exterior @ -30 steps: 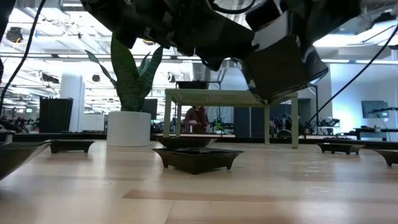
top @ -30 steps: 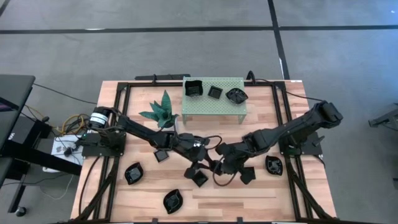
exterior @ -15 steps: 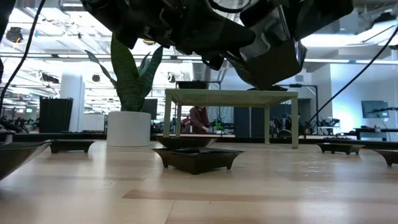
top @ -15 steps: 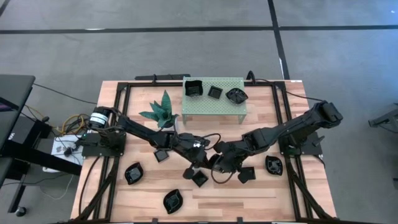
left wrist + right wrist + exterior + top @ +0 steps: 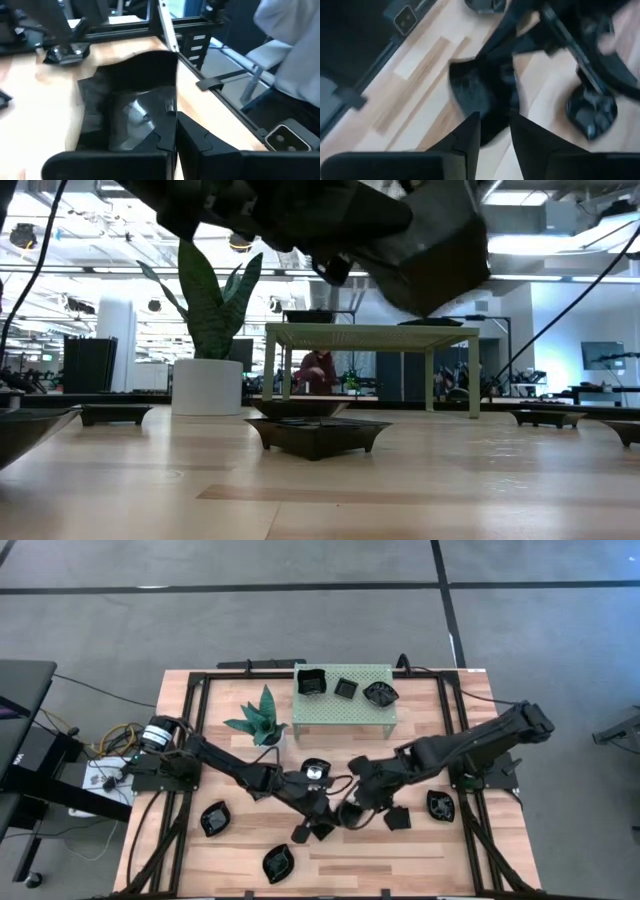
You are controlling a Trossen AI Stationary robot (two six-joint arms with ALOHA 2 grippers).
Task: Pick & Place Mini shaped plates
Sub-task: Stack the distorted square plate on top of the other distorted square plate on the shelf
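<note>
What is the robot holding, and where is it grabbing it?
The left gripper pinches a square black mini plate by its rim. The right gripper grips a black plate by its edge too.

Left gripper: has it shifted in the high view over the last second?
Yes. The left gripper has moved toward the table's near edge, away from the green shelf, carrying a square plate.

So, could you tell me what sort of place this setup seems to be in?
Most likely a robotics lab or open workshop. The wooden table stands on grey floor marked with dark lines, the low view shows an open ceiling with strip lights and workstations behind the green shelf, and a person sits there.
</note>
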